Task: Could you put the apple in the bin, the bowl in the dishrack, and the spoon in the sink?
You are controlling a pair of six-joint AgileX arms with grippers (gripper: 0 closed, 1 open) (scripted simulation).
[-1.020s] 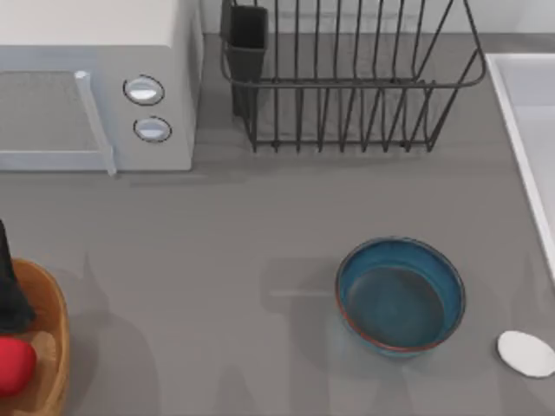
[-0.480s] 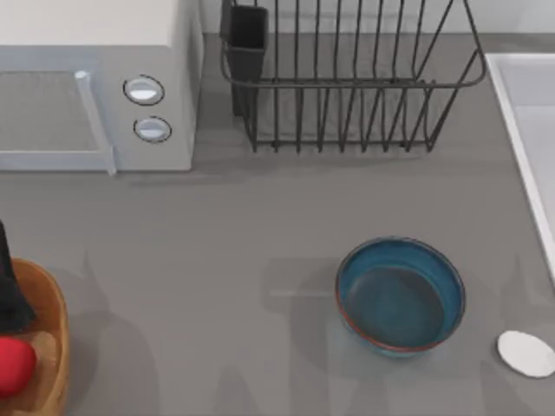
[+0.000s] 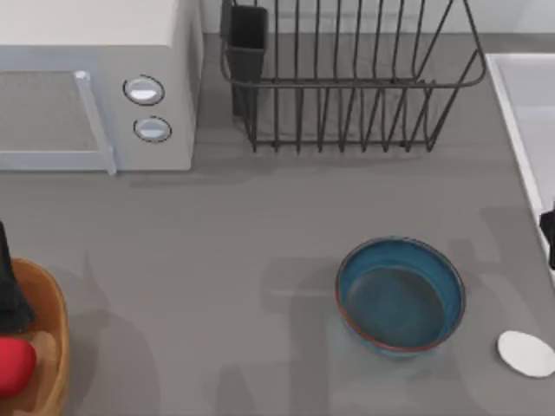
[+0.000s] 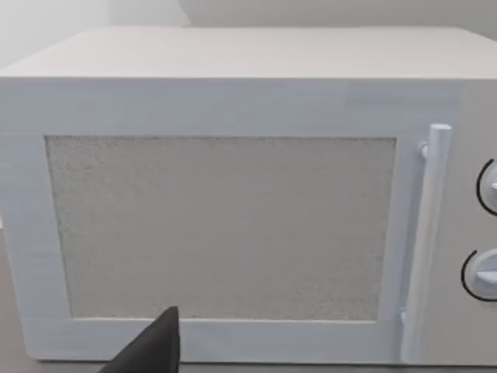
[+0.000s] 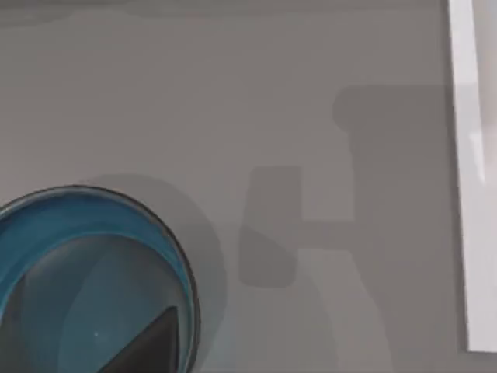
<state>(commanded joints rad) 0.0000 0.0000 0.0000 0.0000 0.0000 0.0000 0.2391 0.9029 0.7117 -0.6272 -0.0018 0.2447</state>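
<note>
The red apple sits inside the outline of the wooden bin at the table's front left. My left gripper is a dark shape right behind the apple, over the bin. The teal-blue bowl stands upright and empty at the front right, and its back right part shows in the right wrist view. The white spoon lies flat to its right. My right gripper is at the right edge, beside the sink's rim. The dishrack stands at the back.
A white microwave with two round knobs fills the back left and faces the left wrist camera. The sink's pale rim runs along the table's right side. Bare grey tabletop lies between the bin and the bowl.
A dark part of my right arm has come into the top view at the right edge, beside the sink. The left arm, apple, bowl and spoon have not moved.
</note>
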